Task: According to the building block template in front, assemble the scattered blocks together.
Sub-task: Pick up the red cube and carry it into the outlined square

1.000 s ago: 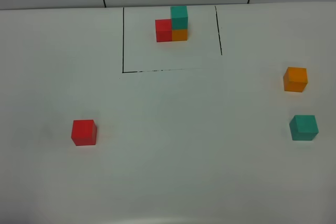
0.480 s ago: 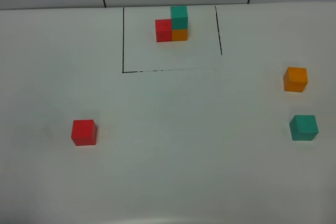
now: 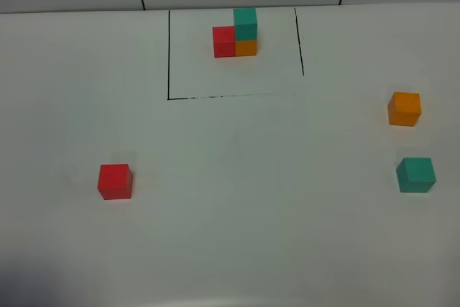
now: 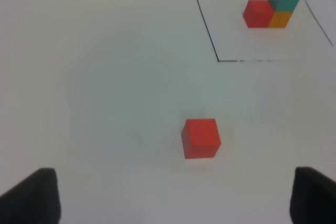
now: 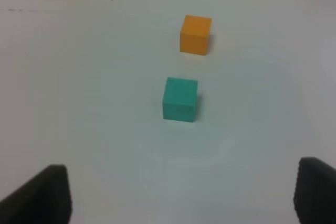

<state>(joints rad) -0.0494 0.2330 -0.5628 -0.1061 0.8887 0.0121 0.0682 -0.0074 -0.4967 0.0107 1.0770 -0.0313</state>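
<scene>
Ahead of left gripper (image 4: pixel 172 198), jaws wide and empty, red cube (image 4: pixel 200 138) sits well short of template (image 4: pixel 272 8). We centre over cube, square jaws to faces, then lower. Right gripper (image 5: pixel 176 192) likewise spread, empty.

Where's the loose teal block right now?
In the high view, the loose teal block sits at the far right, in front of the loose orange block.
</scene>
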